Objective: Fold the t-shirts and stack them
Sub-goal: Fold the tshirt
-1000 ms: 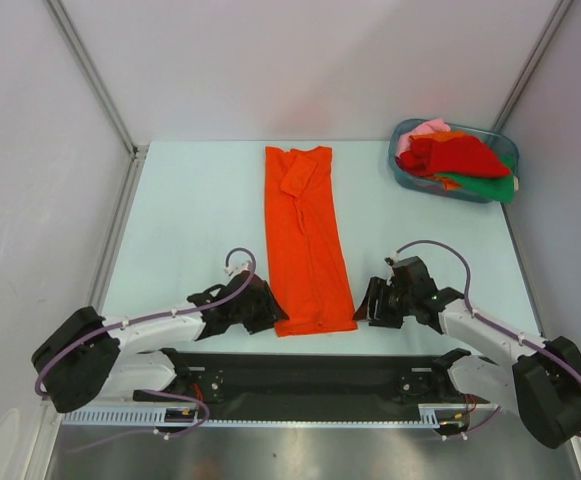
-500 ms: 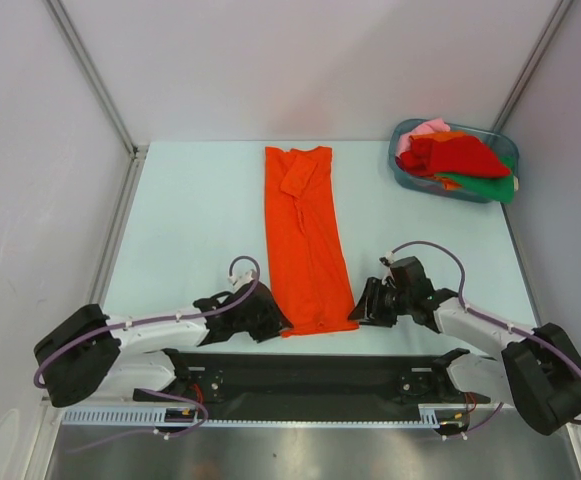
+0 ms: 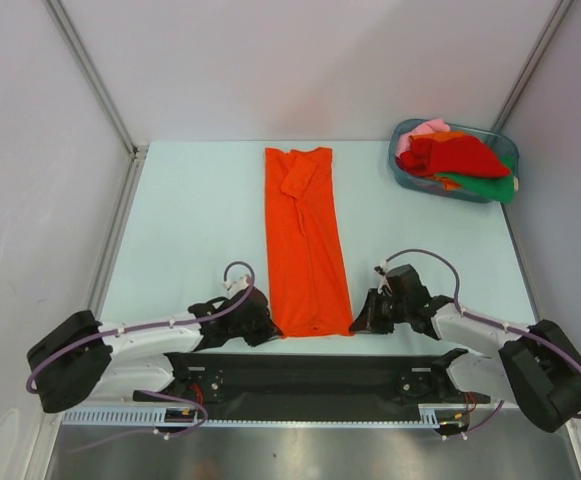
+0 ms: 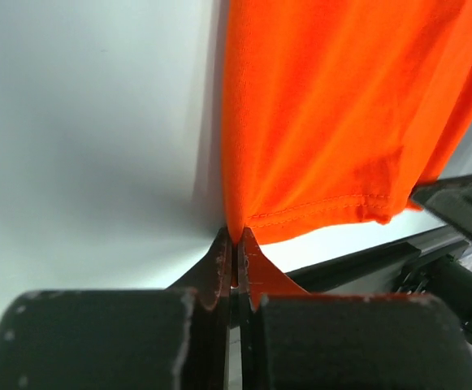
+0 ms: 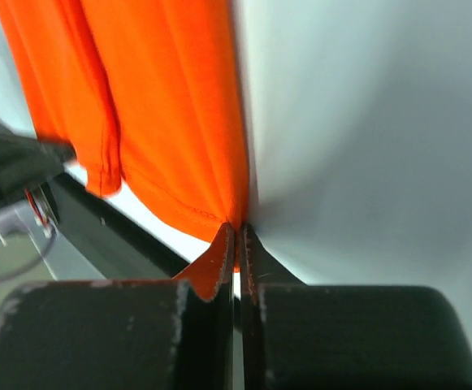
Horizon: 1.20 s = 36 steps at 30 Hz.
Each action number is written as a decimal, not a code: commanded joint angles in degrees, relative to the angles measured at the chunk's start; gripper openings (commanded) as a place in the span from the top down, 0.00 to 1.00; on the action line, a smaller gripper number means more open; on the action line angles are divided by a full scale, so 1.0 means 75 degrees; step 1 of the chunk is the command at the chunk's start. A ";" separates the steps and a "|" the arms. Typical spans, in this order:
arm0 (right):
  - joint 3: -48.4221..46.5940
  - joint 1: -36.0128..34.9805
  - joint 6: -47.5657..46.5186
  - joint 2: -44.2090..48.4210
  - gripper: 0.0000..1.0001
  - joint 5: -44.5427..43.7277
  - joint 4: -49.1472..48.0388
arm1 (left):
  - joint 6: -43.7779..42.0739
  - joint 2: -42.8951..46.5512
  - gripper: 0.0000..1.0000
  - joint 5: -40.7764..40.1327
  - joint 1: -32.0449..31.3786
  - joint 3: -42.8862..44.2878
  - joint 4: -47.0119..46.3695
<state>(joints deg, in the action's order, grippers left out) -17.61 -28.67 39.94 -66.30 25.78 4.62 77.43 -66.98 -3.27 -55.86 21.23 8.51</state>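
Since the orange t-shirt (image 3: 305, 240) lies flat as a long narrow strip down the middle of the desk (image 3: 195, 220), collar far and hem at the near edge, each arm gets its own bottom corner. The left fingers (image 4: 218, 264) are clenched on the hem's left corner and the right fingers (image 5: 256, 264) are pinched onto the right one. My guess is that's so the hem can go up evenly toward the collar for the next fold, while the other t-shirts (image 3: 455, 157) sit heaped in the blue tub (image 3: 415, 183) at the far right.
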 commanded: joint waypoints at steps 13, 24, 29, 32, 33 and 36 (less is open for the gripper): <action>0.1023 -0.1955 0.1624 0.2289 1.00 -0.1433 0.0403 | -0.0339 0.2203 1.00 -0.0314 -0.0135 -0.1494 0.1092; -0.0461 -0.0739 0.0571 0.1403 1.00 -0.0720 0.0520 | -0.1379 0.2065 1.00 -0.0537 0.0099 -0.0173 0.1314; -0.2114 0.0247 -0.0670 -0.0542 1.00 -0.0028 0.0204 | -0.2236 0.1164 1.00 -0.0081 0.1690 0.0929 0.1116; -0.3555 0.0575 -0.0966 -0.2172 1.00 0.0183 0.0215 | -0.3032 0.0136 1.00 0.0365 0.2921 0.1690 0.0717; -0.3965 0.0634 -0.1117 -0.2523 1.00 0.0184 0.0250 | -0.3522 -0.0172 1.00 0.0621 0.3168 0.1982 0.0658; -0.5232 0.0845 -0.1329 -0.3801 1.00 0.0172 0.0484 | -0.4274 -0.1621 1.00 0.1021 0.3848 0.3329 0.0681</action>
<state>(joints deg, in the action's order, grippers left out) -49.65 -23.62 34.83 -89.32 25.56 7.79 55.33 -72.03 0.49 -30.39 38.46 15.55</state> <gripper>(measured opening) 0.019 0.018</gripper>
